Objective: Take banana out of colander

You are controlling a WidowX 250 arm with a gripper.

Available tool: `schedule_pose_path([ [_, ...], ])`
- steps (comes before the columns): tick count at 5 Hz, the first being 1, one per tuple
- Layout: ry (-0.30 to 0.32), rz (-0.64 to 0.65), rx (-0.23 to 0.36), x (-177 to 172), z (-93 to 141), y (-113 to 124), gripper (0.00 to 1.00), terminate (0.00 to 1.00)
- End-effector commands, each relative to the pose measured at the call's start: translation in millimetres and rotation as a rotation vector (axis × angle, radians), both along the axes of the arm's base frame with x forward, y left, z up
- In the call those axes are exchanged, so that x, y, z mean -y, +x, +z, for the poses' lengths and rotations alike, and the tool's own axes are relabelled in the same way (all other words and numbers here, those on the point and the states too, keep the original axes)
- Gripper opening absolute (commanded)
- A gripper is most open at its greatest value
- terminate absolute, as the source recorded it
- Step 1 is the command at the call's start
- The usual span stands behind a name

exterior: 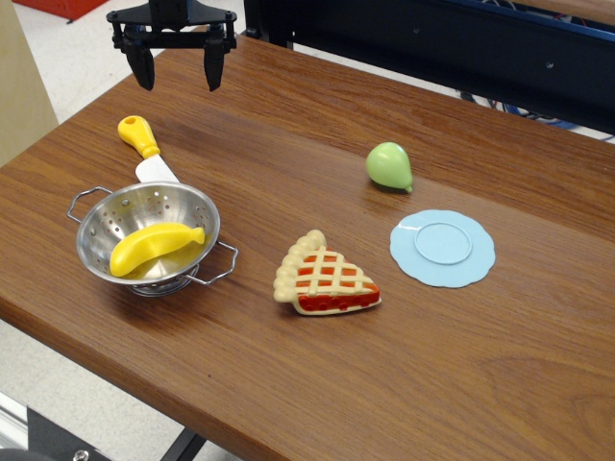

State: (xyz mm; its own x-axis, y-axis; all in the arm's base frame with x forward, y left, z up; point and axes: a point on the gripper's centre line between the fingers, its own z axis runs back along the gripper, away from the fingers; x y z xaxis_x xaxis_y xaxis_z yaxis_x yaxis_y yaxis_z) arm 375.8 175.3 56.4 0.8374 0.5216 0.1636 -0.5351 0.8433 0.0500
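Note:
The yellow banana [154, 248] lies inside the shiny steel colander [106, 219], which stands near the front left of the wooden table. My black gripper [180, 75] hangs open and empty above the table's far left edge, well behind the colander and apart from it. Its two fingers point down with a wide gap between them.
A yellow-handled knife [142, 140] lies just behind the colander, its blade partly hidden by the rim. A pie slice [323, 279] lies at the middle front. A green pear [389, 166] and a flat light-blue plate [442, 248] are at the right. The table's front edge is close to the colander.

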Motion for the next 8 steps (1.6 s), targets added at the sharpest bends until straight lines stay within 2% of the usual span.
schedule_pose_path([
  [1, 0.000, 0.000, 0.000, 0.0, 0.0, 0.0, 1.00, 0.00],
  [2, -0.047, -0.157, -0.026, 17.0, 25.1, -10.8, 1.00, 0.00],
  [3, -0.078, -0.273, -0.006, 27.4, 48.9, -25.7, 1.00, 0.00],
  [4, -0.116, -0.474, -0.051, 36.8, 60.5, -51.3, 1.00, 0.00],
  [5, -0.091, -0.679, -0.058, 46.6, 57.1, -82.0, 1.00, 0.00],
  [6, -0.110, -0.768, -0.056, 53.0, 60.1, -103.7, 1.00, 0.00],
  [7, -0.092, -0.821, -0.058, 63.1, 55.8, -113.6, 1.00, 0.00],
  [8, -0.062, -0.846, -0.065, 73.3, 39.4, -120.5, 1.00, 0.00],
])
